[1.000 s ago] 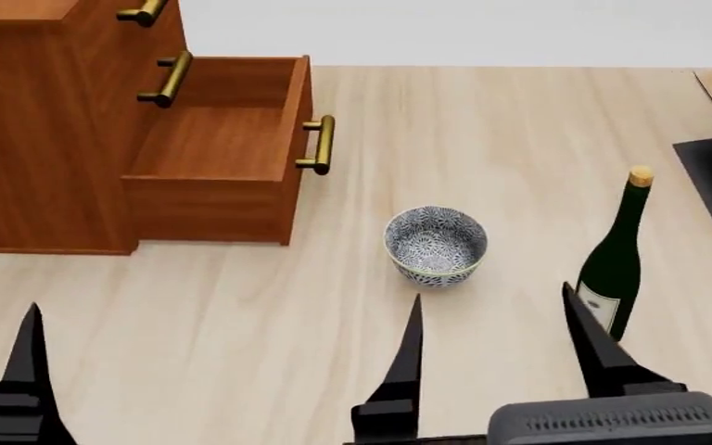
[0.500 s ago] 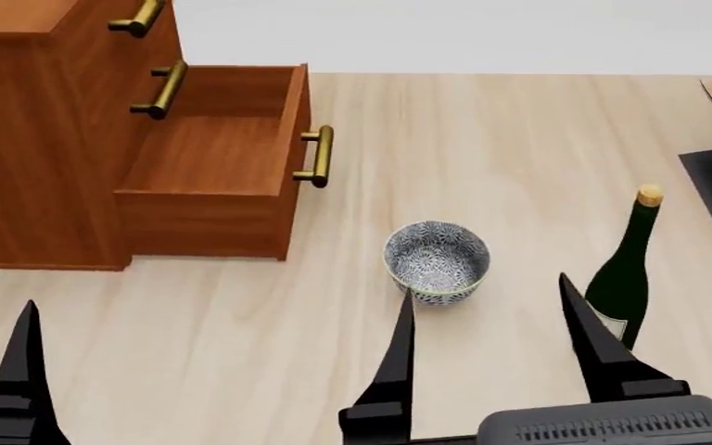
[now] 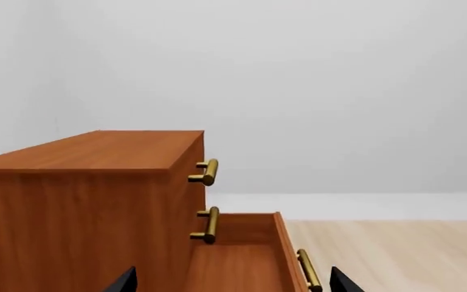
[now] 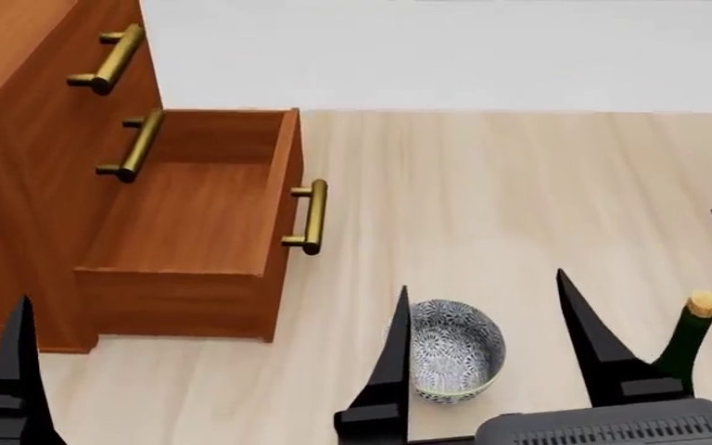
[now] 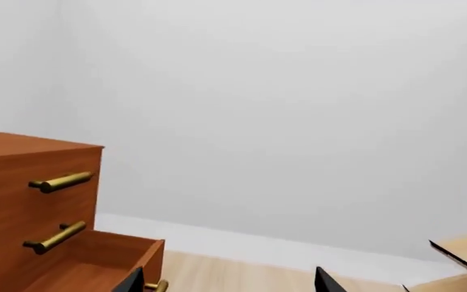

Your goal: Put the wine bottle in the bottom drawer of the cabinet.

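Head view showed my right hand (image 4: 480, 315) spread open and empty above the pale wooden worktop (image 4: 517, 185), beside the dark green glass wine bottle (image 4: 681, 346); my left hand's (image 4: 16, 362) state I couldn't tell. The reddish-brown wooden bottom drawer (image 4: 196, 227) stood pulled out.

Pale wood tabletop (image 4: 480, 185) under my view. On it: cabinet (image 4: 34, 185) at left, patterned bowl (image 4: 455, 350) near me, bottle (image 4: 684, 343) right of the bowl.

Matte black right tool (image 4: 486, 334), long pointed tapering fingers (image 4: 591, 338), grey ribbed wrist housing (image 4: 610, 433)
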Robot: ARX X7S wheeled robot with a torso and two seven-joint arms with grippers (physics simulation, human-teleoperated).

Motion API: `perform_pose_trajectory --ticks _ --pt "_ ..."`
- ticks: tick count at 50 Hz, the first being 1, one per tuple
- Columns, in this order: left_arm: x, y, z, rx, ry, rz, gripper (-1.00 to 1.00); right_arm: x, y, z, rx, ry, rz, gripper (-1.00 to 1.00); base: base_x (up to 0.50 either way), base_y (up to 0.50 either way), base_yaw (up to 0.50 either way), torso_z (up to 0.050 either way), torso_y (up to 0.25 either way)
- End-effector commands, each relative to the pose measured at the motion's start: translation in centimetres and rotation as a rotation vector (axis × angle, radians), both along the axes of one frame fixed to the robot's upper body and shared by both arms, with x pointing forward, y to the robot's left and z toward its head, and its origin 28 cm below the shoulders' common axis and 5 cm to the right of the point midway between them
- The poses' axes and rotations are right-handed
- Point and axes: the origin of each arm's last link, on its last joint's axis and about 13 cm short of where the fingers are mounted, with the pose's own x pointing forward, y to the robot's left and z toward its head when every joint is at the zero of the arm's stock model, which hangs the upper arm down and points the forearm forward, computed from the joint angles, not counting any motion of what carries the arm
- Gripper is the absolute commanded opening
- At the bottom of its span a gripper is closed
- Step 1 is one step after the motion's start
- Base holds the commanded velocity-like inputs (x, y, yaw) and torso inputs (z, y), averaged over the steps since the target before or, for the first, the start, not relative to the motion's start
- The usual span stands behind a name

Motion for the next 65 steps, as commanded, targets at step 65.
perform_pose_trajectory --ticks 65 --pt "-0.1 -0.2 -0.3 0.007 -0.017 -0.01 1.0 -1.1 -1.3 0.2 -0.038 0.001 -0.099 1.0 0.3 0.05 0.0 0.0 0.0"
